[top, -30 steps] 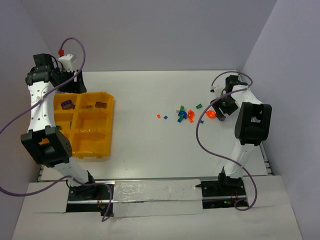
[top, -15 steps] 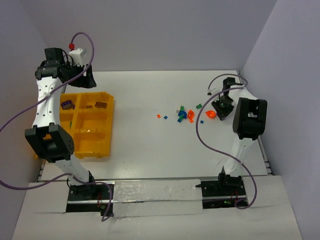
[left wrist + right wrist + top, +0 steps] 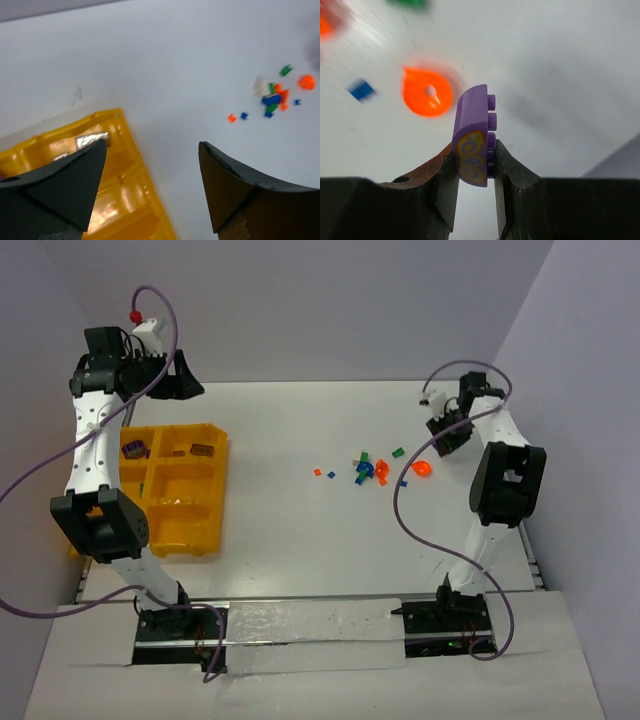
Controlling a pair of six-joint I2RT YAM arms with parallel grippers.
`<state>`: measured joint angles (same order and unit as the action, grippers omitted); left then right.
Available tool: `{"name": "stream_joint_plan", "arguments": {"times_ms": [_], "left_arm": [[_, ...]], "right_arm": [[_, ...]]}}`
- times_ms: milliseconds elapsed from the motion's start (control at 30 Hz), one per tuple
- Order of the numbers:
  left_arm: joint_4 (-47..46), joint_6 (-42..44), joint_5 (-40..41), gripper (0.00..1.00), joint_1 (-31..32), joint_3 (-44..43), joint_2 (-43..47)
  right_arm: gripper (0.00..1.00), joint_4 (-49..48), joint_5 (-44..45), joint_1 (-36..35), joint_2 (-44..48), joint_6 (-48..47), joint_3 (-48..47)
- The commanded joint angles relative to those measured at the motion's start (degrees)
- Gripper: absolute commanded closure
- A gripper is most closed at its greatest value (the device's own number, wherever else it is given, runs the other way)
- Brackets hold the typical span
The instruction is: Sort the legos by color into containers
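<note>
Purple brick (image 3: 470, 145) sits clamped in my right gripper (image 3: 474, 165), well right of the tray (image 3: 219, 500). I find my left gripper (image 3: 152, 150) spread wide just past the tray's far edge.

Obs: purple brick (image 3: 471, 117), one face printed with a yellow patch holding pale lilac ovals. The teardrop piece (image 3: 427, 92) is orange-red, the small bit (image 3: 361, 90) blue. The surface (image 3: 290, 530) is white, the tray (image 3: 185, 528) yellow-orange.
</note>
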<state>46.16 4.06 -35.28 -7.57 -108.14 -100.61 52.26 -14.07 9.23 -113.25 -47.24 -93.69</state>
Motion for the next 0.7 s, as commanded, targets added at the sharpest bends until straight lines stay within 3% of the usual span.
{"name": "stream_joint_plan", "arguments": {"times_ms": [0, 267, 467, 667], "left_arm": [[-8.0, -9.3, -11.1, 0.16, 3.1, -5.0, -1.0], [-14.2, -19.3, -15.6, 0.19, 9.0, -2.7, -2.7], [-18.2, -22.5, -15.2, 0.18, 14.8, 0.1, -3.7], [-19.1, -23.3, -13.1, 0.18, 19.1, -3.1, -6.8]], "right_arm": [[1.00, -2.0, -14.1, -9.8, 6.6, 6.1, -10.7], [1.00, -15.7, -24.4, -25.8, 6.5, 21.4, -17.1], [1.00, -24.7, -15.4, -35.4, 5.2, 25.7, -16.5], [1.00, -28.3, -11.9, -39.0, 4.9, 28.1, -17.2]]}}
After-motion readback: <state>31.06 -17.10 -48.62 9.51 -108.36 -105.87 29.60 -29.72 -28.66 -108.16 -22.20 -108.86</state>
